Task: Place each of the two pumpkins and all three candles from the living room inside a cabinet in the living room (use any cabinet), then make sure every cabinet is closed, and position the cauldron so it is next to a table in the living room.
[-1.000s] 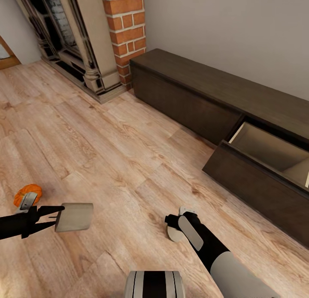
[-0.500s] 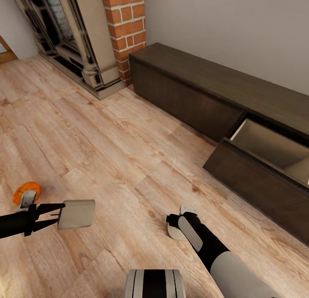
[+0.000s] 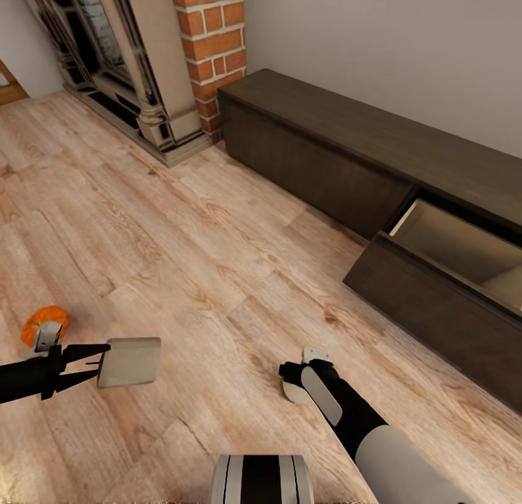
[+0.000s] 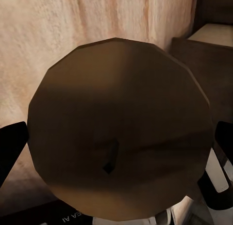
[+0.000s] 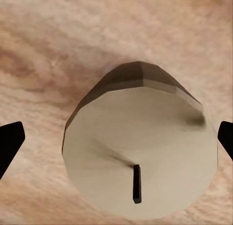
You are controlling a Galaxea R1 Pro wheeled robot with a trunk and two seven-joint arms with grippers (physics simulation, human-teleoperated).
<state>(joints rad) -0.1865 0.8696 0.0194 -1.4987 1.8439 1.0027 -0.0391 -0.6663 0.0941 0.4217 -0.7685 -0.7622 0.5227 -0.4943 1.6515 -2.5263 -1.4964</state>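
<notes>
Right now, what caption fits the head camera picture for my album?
Robot carrying a candle in each gripper toward the open cabinet.

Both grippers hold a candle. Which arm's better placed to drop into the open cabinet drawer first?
Probably right. The right gripper with its candle is on the side of the open drawer; the left gripper with its candle hangs farther off across the floor.

Pale wood plank floor, 1 orange pumpkin apparently resting on it, cabinet along wall
</notes>
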